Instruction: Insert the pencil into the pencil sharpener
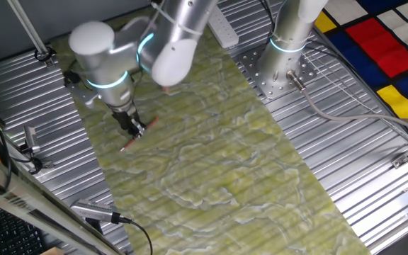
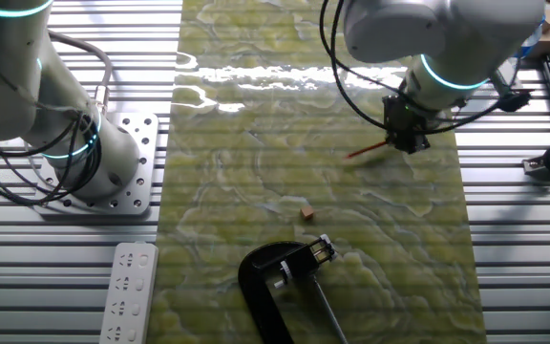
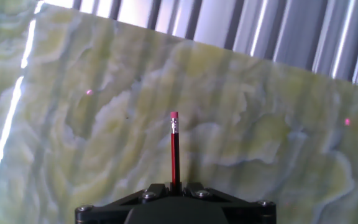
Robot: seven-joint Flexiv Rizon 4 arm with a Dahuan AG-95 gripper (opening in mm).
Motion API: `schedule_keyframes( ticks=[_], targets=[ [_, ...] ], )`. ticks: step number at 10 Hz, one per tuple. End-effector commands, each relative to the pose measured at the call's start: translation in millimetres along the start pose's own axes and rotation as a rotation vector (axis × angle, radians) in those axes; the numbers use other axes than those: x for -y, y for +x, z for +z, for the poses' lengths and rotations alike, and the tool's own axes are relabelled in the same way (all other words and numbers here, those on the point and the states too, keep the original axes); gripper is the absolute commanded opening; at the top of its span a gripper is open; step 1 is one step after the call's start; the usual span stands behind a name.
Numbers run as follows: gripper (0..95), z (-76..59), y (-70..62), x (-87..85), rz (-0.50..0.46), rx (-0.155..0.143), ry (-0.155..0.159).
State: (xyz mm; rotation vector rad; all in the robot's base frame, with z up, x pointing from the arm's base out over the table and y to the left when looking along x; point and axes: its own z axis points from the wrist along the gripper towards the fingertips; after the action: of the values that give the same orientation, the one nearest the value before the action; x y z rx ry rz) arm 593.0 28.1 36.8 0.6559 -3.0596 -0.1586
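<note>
My gripper [image 1: 134, 127] is shut on the red pencil [image 1: 142, 131], low over the left part of the green mat. In the hand view the pencil [image 3: 174, 149] sticks straight out from between the closed fingers of the gripper [image 3: 175, 185], with its pink eraser end farthest from me. In the other fixed view the gripper [image 2: 411, 141] holds the pencil [image 2: 366, 150], which points left. The black, rounded pencil sharpener [image 2: 261, 282] sits near the mat's bottom edge in that view, well apart from the gripper. It is hidden in the other two views.
A small brown cube [image 2: 306, 212] lies on the green mat [image 2: 256, 172] between gripper and sharpener. A second arm's base [image 2: 94, 162] stands on the ribbed metal table [image 2: 523, 248]. A white power strip [image 2: 127, 287] lies beside the mat.
</note>
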Motion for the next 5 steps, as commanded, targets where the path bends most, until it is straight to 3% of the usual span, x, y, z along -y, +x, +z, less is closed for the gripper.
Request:
schedule_keyframes(
  ticks=[1,5],
  targets=[
    [0.0,-16.0,5.8,22.9,-0.088,-0.017,0.016],
    [0.0,-21.6,19.3,49.4,-0.095,-0.022,0.035]
  ],
)
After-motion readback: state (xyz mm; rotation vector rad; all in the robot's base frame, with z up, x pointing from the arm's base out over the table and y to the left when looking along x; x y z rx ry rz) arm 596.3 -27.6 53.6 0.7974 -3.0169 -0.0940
